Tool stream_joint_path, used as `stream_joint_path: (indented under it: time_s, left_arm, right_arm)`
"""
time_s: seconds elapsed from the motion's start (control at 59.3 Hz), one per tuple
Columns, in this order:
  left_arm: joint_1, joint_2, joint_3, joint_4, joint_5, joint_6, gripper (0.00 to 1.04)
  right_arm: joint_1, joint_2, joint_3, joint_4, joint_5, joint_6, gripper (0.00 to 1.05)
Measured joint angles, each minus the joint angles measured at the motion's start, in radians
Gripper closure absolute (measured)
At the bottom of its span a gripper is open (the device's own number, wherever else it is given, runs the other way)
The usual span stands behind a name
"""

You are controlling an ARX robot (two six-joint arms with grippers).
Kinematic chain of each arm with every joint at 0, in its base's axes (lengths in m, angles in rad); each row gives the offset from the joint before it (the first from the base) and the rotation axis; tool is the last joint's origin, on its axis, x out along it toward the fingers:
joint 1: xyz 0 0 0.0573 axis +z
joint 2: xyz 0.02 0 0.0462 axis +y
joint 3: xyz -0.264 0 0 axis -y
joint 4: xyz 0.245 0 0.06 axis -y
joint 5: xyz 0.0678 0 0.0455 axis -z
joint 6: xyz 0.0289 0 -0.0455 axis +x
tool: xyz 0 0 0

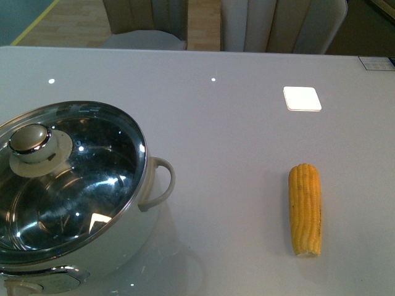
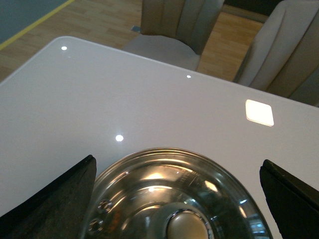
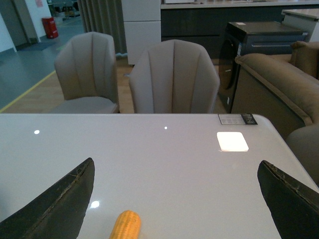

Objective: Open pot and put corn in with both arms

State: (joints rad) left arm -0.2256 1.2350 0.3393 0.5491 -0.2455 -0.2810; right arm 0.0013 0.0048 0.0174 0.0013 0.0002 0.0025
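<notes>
Pale and glossy, the bench [image 1: 216, 123] carries just the two things I need, with chairs [image 1: 278, 24] tucked in at its far edge. The pot [image 1: 133, 228] sits on my left, its glass lid [image 1: 80, 179] on and the knob [image 1: 31, 140] untouched. The corn [image 1: 305, 209] lies flat on the bench well off to my right, pointing away from me.

My left claw [image 2: 177, 160] hangs above the lid, spread wide and holding nothing. My right claw [image 3: 175, 163] is just as wide and empty, over the bench with the corn beneath it.

I judge the opening step has not begun. Next, my left claw should drop squarely over the knob, pinch it and lift the lid clear. My right must straddle the corn across its width.
</notes>
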Motion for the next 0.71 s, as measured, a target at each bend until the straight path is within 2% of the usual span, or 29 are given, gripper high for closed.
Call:
stream_joint_path:
  time_s: [0.169,0.287,0.438,0.708]
  left_arm:
    - [0.002,0.252,0.010,0.206,0.096,0.010,0.07]
    - [0.070,0.425,0.010,0.348,0.162,0.089,0.07]
    - [0.129,0.535,0.010,0.441,0.222,0.125,0.07]
    - [0.106,0.635,-0.004,0.555,0.267,0.194,0.07]
  right_arm:
    - [0.000,0.000,0.000,0.000,0.000,0.000,0.09]
    - [0.000,0.000,0.000,0.000,0.000,0.000,0.09]
    - [0.000,0.000,0.000,0.000,0.000,0.000,0.09]
    - [0.000,0.000,0.000,0.000,0.000,0.000,0.09]
